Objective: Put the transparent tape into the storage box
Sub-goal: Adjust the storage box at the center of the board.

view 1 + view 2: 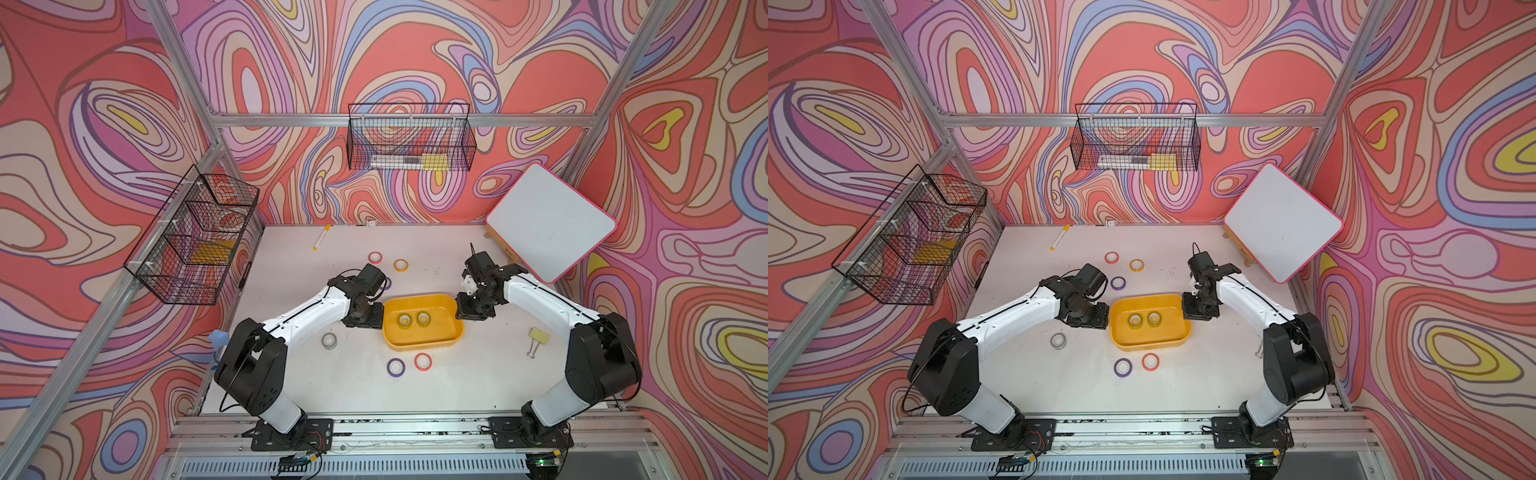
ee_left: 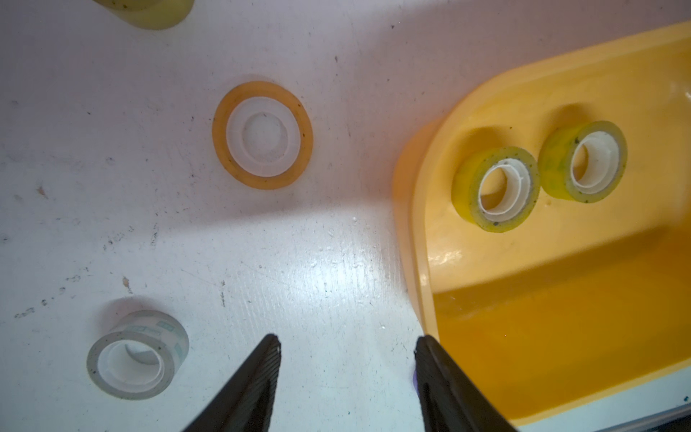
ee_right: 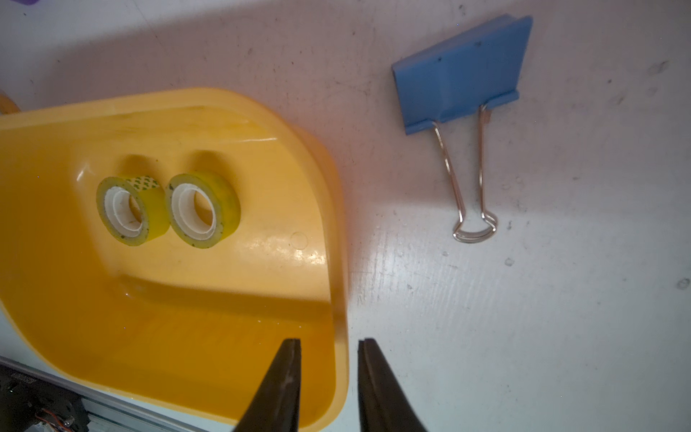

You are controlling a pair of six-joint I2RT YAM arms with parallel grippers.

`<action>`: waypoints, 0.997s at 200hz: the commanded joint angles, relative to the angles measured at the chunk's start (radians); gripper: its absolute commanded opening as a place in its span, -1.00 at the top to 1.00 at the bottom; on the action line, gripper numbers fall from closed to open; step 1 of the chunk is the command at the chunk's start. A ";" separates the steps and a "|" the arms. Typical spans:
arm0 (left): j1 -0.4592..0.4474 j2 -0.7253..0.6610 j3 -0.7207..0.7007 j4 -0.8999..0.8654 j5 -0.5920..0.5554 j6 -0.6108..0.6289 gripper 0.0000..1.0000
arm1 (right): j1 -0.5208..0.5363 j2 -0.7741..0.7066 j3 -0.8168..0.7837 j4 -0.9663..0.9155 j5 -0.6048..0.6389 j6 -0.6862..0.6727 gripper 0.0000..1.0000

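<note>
Rolls of transparent tape share the white bench (image 1: 353, 395) with two robot arms. Two boxed rolls (image 3: 224, 202) lie flat, side by side, in the middle of the yellow storage box (image 1: 419, 343). A third, the loose roll (image 2: 168, 333), sits flat on the bench at about 8 o'clock from the box, near the left arm (image 1: 307, 311) and apart from the coloured rolls (image 1: 389, 367) at 6 o'clock.

The left jaws hang at the box's 9 o'clock end, apart with nothing between them, one over bare bench and the other at the rim. The right jaws, on the right arm (image 1: 540, 299) at 3 o'clock, stand narrowly apart astride the box's end wall, one inside and one outside. No pinch on the wall shows.

The loose roll looks light and rigid, a hard white core under a glossy, probably slick winding. The safest hold appears to be straight down across its outer sides, or with one jaw through the core hole. A gentle squeeze should do, since a smooth round roll may squirt sideways.
</note>
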 commanded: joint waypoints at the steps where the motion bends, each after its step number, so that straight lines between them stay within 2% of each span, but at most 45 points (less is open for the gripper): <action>1: 0.014 -0.029 -0.019 0.019 0.008 0.015 -0.26 | -0.001 0.018 0.008 0.023 -0.006 0.011 0.46; 89: 0.034 -0.026 -0.039 0.034 0.016 0.026 -0.26 | 0.000 0.054 0.003 0.040 -0.014 0.018 0.63; 154: 0.040 -0.026 -0.048 0.040 0.025 0.031 -0.25 | 0.000 0.075 0.026 0.036 -0.016 0.022 1.00; 199: 0.041 -0.024 -0.056 0.051 0.029 0.031 -0.25 | 0.000 0.092 0.070 0.010 -0.014 0.010 1.00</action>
